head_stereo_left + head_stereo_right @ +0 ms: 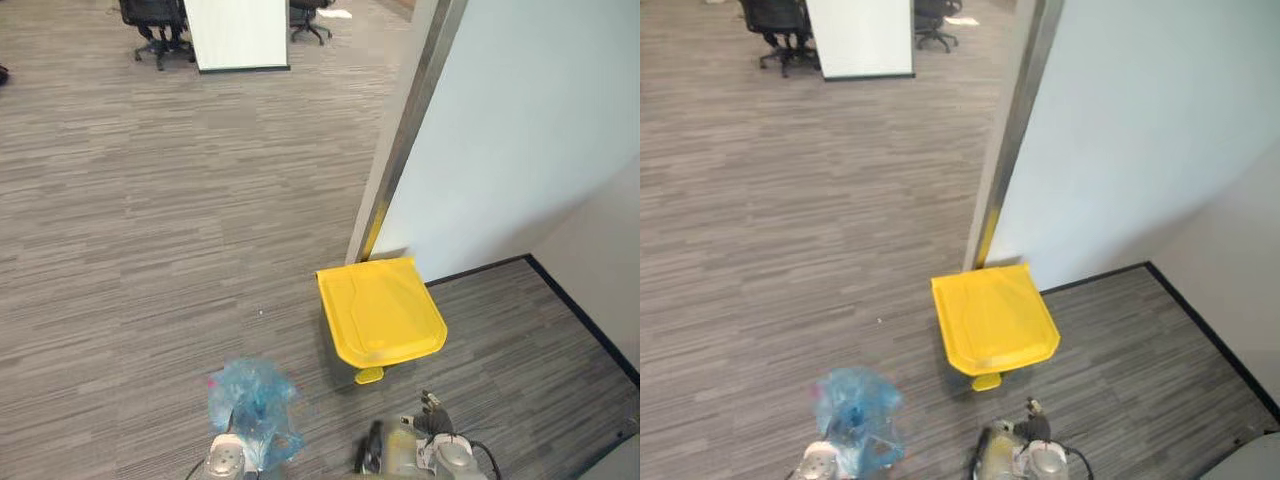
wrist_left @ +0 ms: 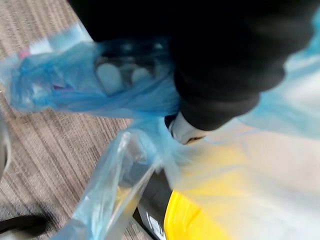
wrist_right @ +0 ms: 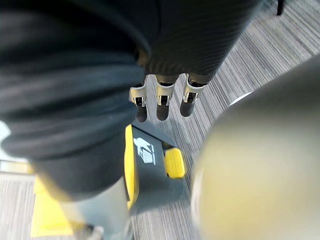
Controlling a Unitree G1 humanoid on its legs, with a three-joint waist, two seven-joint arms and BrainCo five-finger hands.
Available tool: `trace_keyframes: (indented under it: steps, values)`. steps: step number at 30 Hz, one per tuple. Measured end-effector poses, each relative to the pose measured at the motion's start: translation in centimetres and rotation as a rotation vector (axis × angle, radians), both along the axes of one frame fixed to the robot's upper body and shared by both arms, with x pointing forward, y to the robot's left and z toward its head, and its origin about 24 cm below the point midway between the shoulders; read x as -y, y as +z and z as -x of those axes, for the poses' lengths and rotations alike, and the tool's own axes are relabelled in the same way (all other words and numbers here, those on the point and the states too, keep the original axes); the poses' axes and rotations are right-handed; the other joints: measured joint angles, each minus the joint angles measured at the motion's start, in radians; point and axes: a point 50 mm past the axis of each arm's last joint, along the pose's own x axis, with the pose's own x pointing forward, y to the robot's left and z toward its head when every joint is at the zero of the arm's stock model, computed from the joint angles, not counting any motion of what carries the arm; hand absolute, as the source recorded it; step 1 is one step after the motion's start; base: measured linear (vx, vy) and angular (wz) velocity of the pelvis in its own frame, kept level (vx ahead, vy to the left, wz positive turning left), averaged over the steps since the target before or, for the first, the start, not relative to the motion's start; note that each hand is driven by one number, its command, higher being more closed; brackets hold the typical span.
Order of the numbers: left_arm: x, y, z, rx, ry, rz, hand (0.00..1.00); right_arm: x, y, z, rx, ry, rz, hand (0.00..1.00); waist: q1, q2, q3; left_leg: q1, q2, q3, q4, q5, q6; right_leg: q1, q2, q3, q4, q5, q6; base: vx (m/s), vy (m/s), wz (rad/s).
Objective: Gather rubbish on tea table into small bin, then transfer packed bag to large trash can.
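The left hand [image 2: 220, 75] clutched the blue bag [image 1: 250, 400] at eight o'clock of the yellow trash can [image 1: 380, 310], whose closed lid could block the drop, while the right hand [image 3: 162, 95] hung slack-fingered.

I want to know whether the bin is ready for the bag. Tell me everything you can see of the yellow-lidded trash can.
The trash can has a yellow lid that looks like smooth plastic, closed, over a dark body with a yellow foot pedal low at the front. It stands upright on the grey carpet, its back close to the wall corner. Nothing touches it; the blue bag is apart, on its left.
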Motion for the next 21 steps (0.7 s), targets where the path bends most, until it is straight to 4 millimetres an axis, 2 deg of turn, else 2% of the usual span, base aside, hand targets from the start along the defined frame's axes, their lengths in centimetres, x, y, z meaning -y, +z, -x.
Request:
trace_keyframes:
  steps: [1,2,3,4,5,6,7,8,9,10,11,12,13,14,15,17,18,19,21]
  values:
    - [-0.2,0.3,-0.5,0.017,0.008,-0.003,1.0,-0.1,0.1,-0.4,0.008,0.003,-0.003,0.0,0.0,-0.019,0.019,0.02,-0.01,0.0,0.03,-0.021,-0.018,-0.022,-0.005,0.006,-0.062,0.017,0.002,0.55,-0.112,0.34]
    - [-0.4,0.3,-0.6,0.021,0.022,-0.003,1.0,-0.1,0.2,-0.6,0.013,0.006,0.001,0.0,0.0,-0.02,0.03,0.038,-0.008,-0.003,0.053,-0.049,-0.034,-0.022,-0.01,0.003,-0.048,0.027,-0.017,0.58,-0.164,0.24]
    - [-0.5,0.3,-0.5,0.02,0.034,-0.003,1.0,0.1,0.1,-0.2,-0.003,0.004,0.004,0.0,0.001,-0.017,0.027,0.06,0.01,-0.024,0.077,-0.093,-0.058,0.029,0.014,0.044,-0.057,0.012,-0.054,0.5,-0.14,0.0]
    - [-0.2,0.4,-0.9,0.029,0.038,0.001,1.0,0.6,0.3,-0.7,0.006,-0.007,0.012,0.0,0.017,0.032,0.042,0.073,0.059,-0.052,0.093,-0.117,-0.068,0.041,0.063,0.05,-0.036,-0.02,-0.05,0.41,-0.093,0.04]
    - [-0.3,0.6,-1.1,0.04,0.03,-0.002,1.0,0.8,0.5,-0.8,0.033,-0.058,0.018,0.0,0.017,0.033,0.056,0.061,0.065,-0.076,0.117,-0.105,-0.084,0.033,0.07,0.081,0.019,-0.047,-0.039,0.43,-0.093,0.08]
    - [-0.1,0.6,-1.0,0.041,0.022,-0.001,1.0,1.5,0.6,-0.7,0.037,-0.097,0.003,0.0,0.007,0.022,0.061,0.071,0.06,-0.1,0.139,-0.082,-0.089,0.006,0.071,0.134,0.119,-0.074,-0.095,0.4,-0.084,0.35]
    - [0.4,0.5,-1.0,0.04,0.014,0.011,1.0,2.3,0.9,-0.7,0.066,-0.117,0.018,0.0,0.0,0.031,0.064,0.084,0.074,-0.12,0.163,-0.081,-0.087,-0.007,0.07,0.208,0.205,-0.103,-0.1,0.43,-0.084,0.51]
    - [0.9,0.8,-1.8,0.059,0.006,0.026,1.0,2.7,1.3,-0.9,0.092,-0.125,0.026,0.0,-0.016,0.02,0.072,0.084,0.073,-0.14,0.182,-0.078,-0.088,-0.074,0.058,0.229,0.376,-0.123,-0.129,0.32,-0.085,0.3]
    - [1.1,1.0,-2.6,0.072,0.005,0.028,1.0,3.0,1.3,-1.0,0.08,-0.116,0.027,0.0,-0.002,0.029,0.073,0.061,0.105,-0.158,0.212,-0.08,-0.087,-0.111,0.121,0.238,0.376,-0.182,-0.067,0.3,-0.108,-0.04]
    - [0.9,0.9,-2.9,0.069,0.006,0.02,1.0,2.5,1.2,-1.1,0.065,-0.101,0.017,0.0,0.012,0.037,0.067,0.036,0.136,-0.162,0.239,-0.082,-0.092,-0.085,0.16,0.238,0.284,-0.16,-0.111,0.32,-0.08,-0.48]
    - [0.5,0.9,-3.2,0.061,0.018,0.017,1.0,1.4,0.7,-0.9,0.042,-0.09,-0.008,0.0,0.022,0.037,0.067,0.003,0.168,-0.171,0.252,-0.083,-0.101,-0.006,0.187,0.223,0.107,-0.107,-0.13,0.26,-0.012,-0.35]
    - [0.5,0.6,-3.1,0.047,0.032,0.021,1.0,1.5,0.6,-0.8,0.042,-0.152,-0.039,0.0,0.009,0.035,0.071,0.005,0.164,-0.187,0.228,-0.069,-0.12,-0.009,0.18,0.216,0.114,-0.107,-0.133,0.36,-0.017,0.11]
    - [1.8,0.2,-2.6,0.021,0.031,0.056,1.0,2.1,0.5,-0.5,0.028,-0.181,-0.034,0.0,-0.001,0.035,0.072,0.052,0.14,-0.211,0.174,-0.032,-0.161,-0.008,0.145,0.213,0.191,-0.139,-0.121,0.25,-0.057,0.45]
    - [3.0,0.1,-2.5,0.021,0.021,0.086,1.0,2.9,0.6,-0.3,0.023,-0.187,-0.013,0.0,-0.015,0.033,0.084,0.105,0.113,-0.216,0.129,-0.003,-0.16,-0.057,0.121,0.203,0.321,-0.189,-0.09,0.24,-0.106,0.38]
    - [3.6,-0.1,-1.9,0.006,0.027,0.105,1.0,3.0,0.7,-0.4,0.023,-0.162,0.004,0.0,-0.011,0.077,0.059,0.097,0.143,-0.212,0.124,-0.006,-0.161,-0.044,0.143,0.195,0.245,-0.197,-0.066,0.12,-0.04,0.01]
    - [3.0,-0.1,-1.8,0.009,0.03,0.091,1.0,2.0,0.9,-1.2,0.037,-0.12,-0.01,0.0,-0.002,0.07,0.027,0.043,0.151,-0.211,0.117,-0.005,-0.161,-0.006,0.168,0.2,0.068,-0.114,-0.124,0.1,-0.012,-0.07]
    - [2.4,0.3,-2.5,0.03,0.031,0.077,1.0,1.3,1.0,-1.6,0.052,-0.117,-0.029,0.0,-0.013,0.07,0.03,0.014,0.149,-0.216,0.083,-0.004,-0.163,-0.031,0.152,0.183,0.067,-0.103,-0.141,0.03,-0.075,0.46]
    - [2.6,0.4,-2.8,0.041,0.027,0.082,1.0,1.4,1.2,-2.0,0.062,-0.122,-0.025,0.0,-0.017,0.072,0.031,0.022,0.141,-0.216,0.042,-0.003,-0.162,-0.053,0.131,0.172,0.104,-0.113,-0.139,-0.02,-0.095,0.58]
    - [2.7,0.8,-2.9,0.062,0.031,0.085,1.0,1.7,2.2,-3.1,0.11,-0.141,-0.003,0.0,-0.017,0.075,0.035,0.014,0.142,-0.217,0.04,-0.003,-0.161,-0.054,0.119,0.165,0.113,-0.116,-0.137,-0.08,-0.095,0.37]
